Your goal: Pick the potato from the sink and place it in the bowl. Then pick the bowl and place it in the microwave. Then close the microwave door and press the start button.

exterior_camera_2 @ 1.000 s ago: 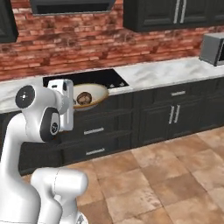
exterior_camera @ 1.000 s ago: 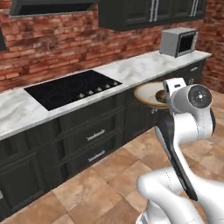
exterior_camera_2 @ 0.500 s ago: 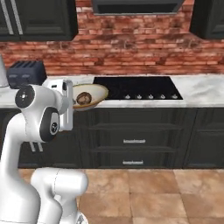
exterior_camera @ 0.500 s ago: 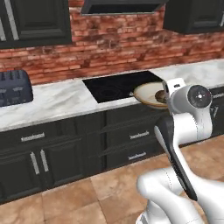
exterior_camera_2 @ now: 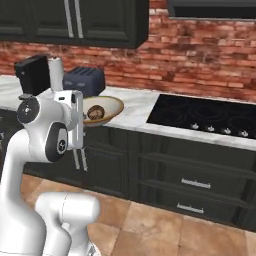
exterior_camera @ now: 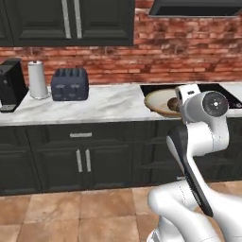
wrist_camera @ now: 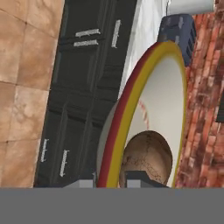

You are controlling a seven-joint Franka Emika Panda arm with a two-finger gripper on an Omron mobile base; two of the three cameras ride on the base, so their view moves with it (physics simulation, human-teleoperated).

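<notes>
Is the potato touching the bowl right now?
Touching. The hand view shows the potato resting against the bowl's cream inside with no gap; the right base view shows it sitting in the bowl.

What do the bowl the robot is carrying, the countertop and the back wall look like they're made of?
The bowl looks like glazed ceramic: smooth cream inside and a coloured band on the rim, though it might be plastic. The countertop looks like polished marble, white with grey veins. The back wall looks like rough red brick with pale mortar lines.
</notes>
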